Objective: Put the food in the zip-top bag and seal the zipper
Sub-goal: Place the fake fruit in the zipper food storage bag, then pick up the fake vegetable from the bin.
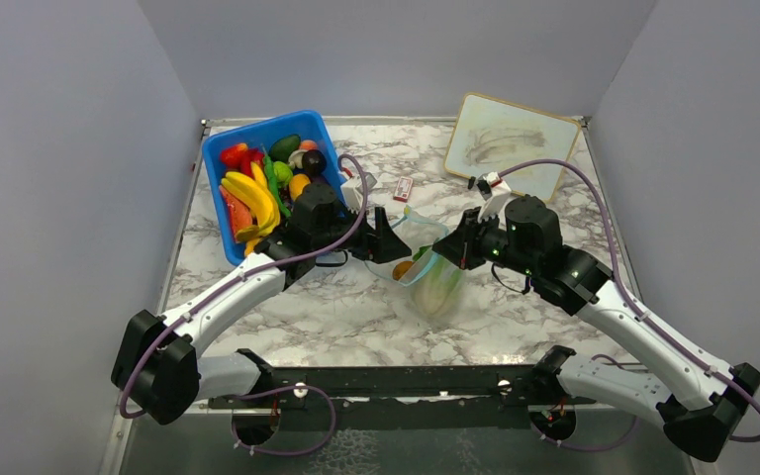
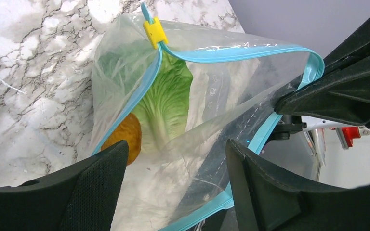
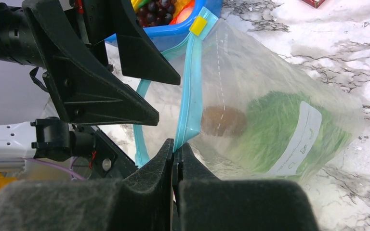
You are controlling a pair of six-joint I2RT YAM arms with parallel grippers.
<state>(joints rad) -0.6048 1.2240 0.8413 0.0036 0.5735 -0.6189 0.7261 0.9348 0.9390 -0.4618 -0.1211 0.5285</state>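
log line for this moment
left gripper open at mouth; right gripper shut on light-blue zipper strip; clear plastic zip-top bag unsealed; green lettuce, orange-brown round piece inside

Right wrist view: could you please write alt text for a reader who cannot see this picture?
The right hand is shut on the light-blue zipper of a clear zip-top bag resting on a marble table. Inside are a green lettuce and an orange-brown round piece; the left hand, open, is at the bag's mouth.

Both arms stretch forward and angle inward, their tips facing each other. The left gripper (image 1: 388,242) stands with fingers wide apart. The right gripper (image 3: 174,149) is pinched tight on the zipper (image 3: 189,96).
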